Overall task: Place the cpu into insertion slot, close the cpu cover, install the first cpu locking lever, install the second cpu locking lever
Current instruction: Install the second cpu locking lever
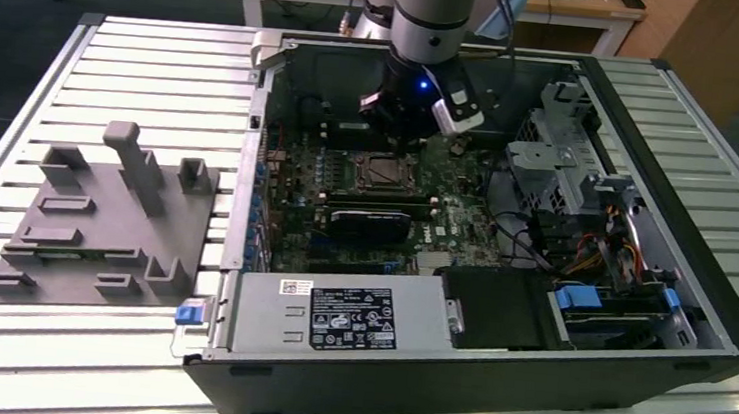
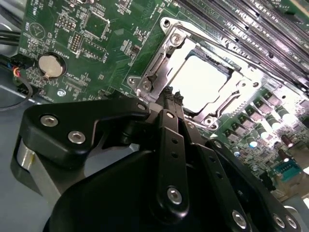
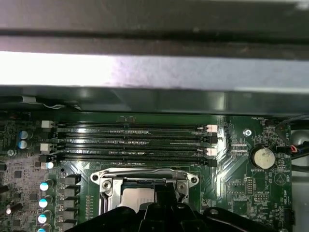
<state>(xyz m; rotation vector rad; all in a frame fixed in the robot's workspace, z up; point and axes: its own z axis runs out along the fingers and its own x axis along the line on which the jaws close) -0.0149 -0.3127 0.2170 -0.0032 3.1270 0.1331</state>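
Fingertips of the gripper [image 2: 170,94] are pressed together, empty, at the edge of the cpu cover [image 2: 159,60], which lies closed over the cpu [image 2: 200,79] seated in the insertion slot [image 3: 145,186]. Keep your push low and square on the lever. Your exterior view places the socket mid-board; the second wrist view gives the contact.

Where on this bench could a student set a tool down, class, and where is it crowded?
Bare slats of the table lie behind the grey fixture block and in front of the computer case. Inside the case it is crowded; the gripper hangs by the cpu cover.
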